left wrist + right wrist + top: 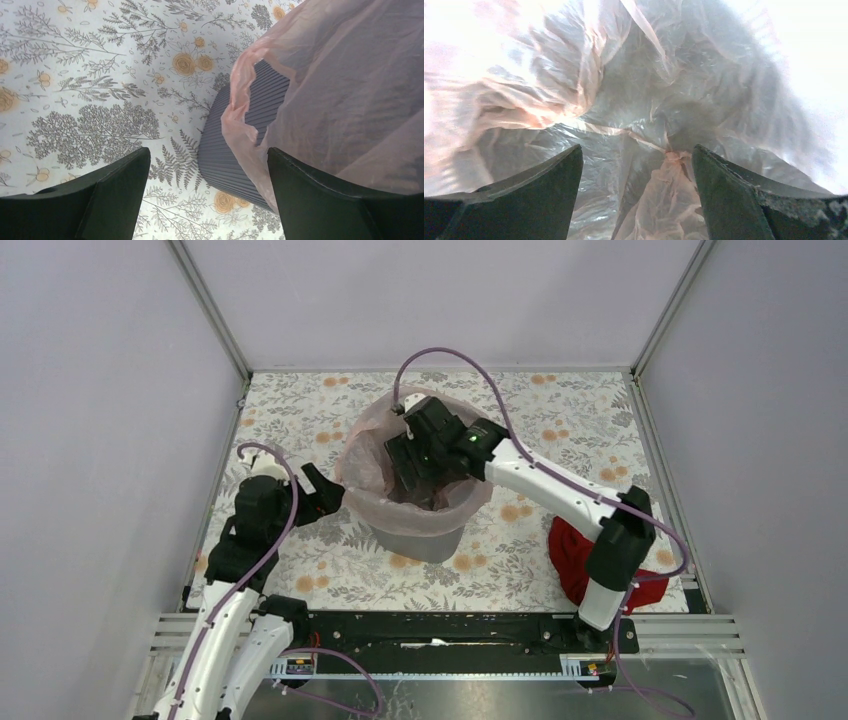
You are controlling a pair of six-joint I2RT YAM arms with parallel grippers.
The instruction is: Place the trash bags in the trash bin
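The dark grey trash bin point(425, 540) stands mid-table, its ribbed wall point(235, 150) close in the left wrist view. The pale-pink trash bag point(362, 455) lines it, and its edge is folded out over the rim point(345, 85). My right gripper point(415, 468) reaches down inside the bin and stands open; wrinkled bag film point(644, 100) fills its view, with a gathered knot of plastic point(671, 155) lying between the jaws, untouched. My left gripper point(330, 495) is open beside the bin's left side, the bag's hanging edge point(240, 125) between its fingers without being gripped.
A dark red cloth point(580, 550) lies on the floral tablecloth point(560, 410) at the right, partly under the right arm. Grey walls enclose the table on three sides. A purple cable point(455, 358) loops above the bin.
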